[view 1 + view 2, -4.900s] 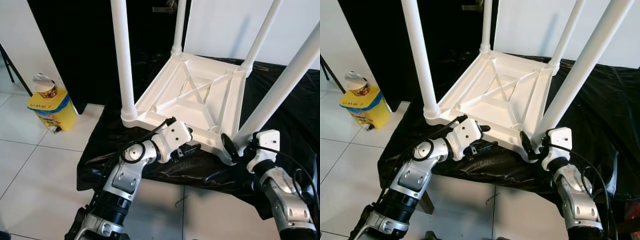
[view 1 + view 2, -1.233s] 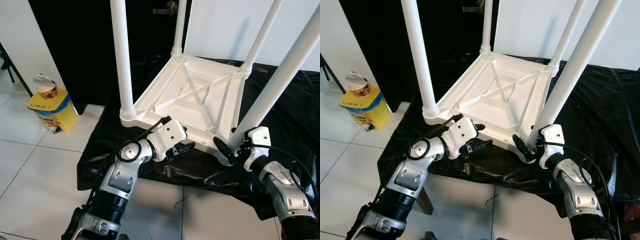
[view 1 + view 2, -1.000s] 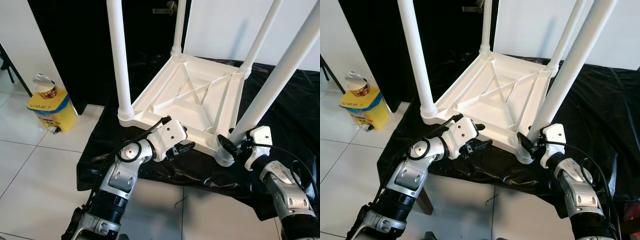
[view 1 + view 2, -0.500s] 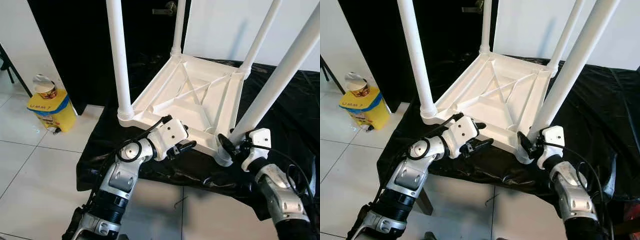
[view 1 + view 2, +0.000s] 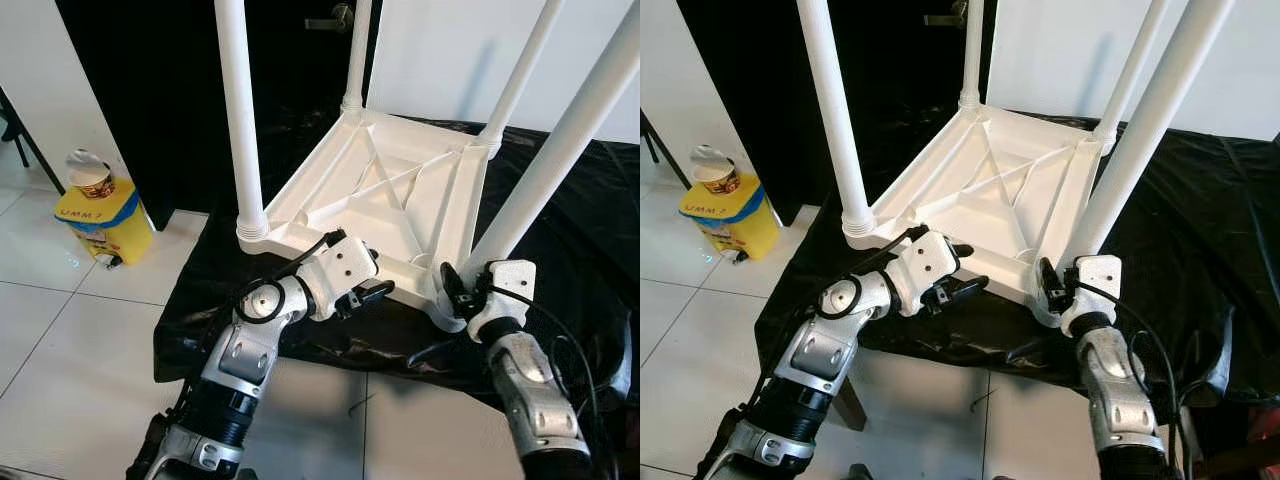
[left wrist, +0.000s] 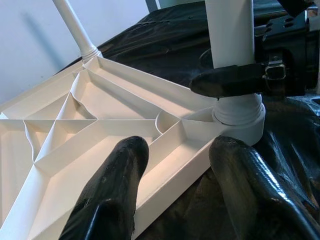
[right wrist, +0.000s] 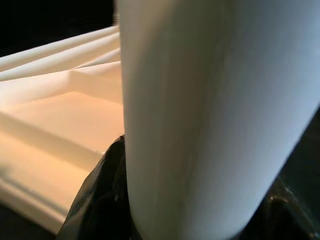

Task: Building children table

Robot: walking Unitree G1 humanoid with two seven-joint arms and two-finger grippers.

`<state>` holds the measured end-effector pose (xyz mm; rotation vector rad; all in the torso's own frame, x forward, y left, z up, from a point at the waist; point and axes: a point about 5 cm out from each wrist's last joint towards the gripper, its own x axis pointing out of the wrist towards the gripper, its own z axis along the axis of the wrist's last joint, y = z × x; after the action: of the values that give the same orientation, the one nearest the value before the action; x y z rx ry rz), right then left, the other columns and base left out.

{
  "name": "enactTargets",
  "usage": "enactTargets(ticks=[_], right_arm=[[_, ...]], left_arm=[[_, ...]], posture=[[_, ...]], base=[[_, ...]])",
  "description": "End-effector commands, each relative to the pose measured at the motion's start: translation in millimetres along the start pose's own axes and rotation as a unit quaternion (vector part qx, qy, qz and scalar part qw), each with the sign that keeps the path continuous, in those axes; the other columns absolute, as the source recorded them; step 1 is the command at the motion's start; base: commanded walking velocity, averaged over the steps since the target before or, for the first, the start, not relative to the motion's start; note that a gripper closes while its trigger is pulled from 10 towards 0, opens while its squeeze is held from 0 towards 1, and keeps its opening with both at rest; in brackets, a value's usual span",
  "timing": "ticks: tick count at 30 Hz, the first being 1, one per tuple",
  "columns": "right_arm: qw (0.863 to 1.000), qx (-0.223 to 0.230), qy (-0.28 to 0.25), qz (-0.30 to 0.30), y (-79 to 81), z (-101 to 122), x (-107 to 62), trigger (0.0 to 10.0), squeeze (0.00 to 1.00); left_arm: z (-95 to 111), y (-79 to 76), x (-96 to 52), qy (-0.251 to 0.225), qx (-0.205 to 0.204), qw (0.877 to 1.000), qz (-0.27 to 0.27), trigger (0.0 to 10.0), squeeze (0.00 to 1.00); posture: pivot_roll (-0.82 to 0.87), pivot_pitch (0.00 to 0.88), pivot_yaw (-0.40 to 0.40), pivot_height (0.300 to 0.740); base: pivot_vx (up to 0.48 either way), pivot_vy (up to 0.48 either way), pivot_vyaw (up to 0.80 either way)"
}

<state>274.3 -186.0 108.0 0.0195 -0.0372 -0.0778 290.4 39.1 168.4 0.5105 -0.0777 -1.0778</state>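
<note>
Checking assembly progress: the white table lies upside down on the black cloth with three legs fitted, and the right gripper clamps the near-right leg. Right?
Not three: four legs stand on the white table, as the left eye view shows. It lies upside down on the black cloth, and the right gripper clamps the near-right leg.

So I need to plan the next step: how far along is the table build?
All four legs stand in the upturned table. The right tool grips the base of the near right leg; the left tool, open, straddles the near rim. Left: finishing that leg, then flipping the table upright.
</note>
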Motion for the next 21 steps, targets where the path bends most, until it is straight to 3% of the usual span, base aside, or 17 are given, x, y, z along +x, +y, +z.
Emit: enactTargets(ticks=[1, 4, 21], right_arm=[[0.997, 0.001, 0.051, -0.066, -9.0, -17.1, -7.5, 10.0, 0.00], [0.994, 0.002, 0.048, -0.098, -4.6, -16.0, -9.5, 10.0, 0.00], [0.996, -0.024, 0.013, -0.081, 8.0, -2.1, -11.5, 10.0, 0.00]], left_arm=[[0.4, 5.0, 0.7, 0.001, -0.001, 0.998, 0.065, 10.0, 0.00], [0.1, 4.0, 0.2, 0.001, -0.002, 0.998, 0.065, 10.0, 0.00], [1.2, 2.4, 2.9, -0.001, 0.000, 0.998, 0.058, 10.0, 0.00]], posture=[[0.02, 0.002, -0.075, 0.740], [0.02, 0.004, -0.075, 0.740], [0.00, 0.000, -0.066, 0.740]], base=[[0.000, 0.000, 0.00], [0.000, 0.000, 0.00], [0.000, 0.000, 0.00]])
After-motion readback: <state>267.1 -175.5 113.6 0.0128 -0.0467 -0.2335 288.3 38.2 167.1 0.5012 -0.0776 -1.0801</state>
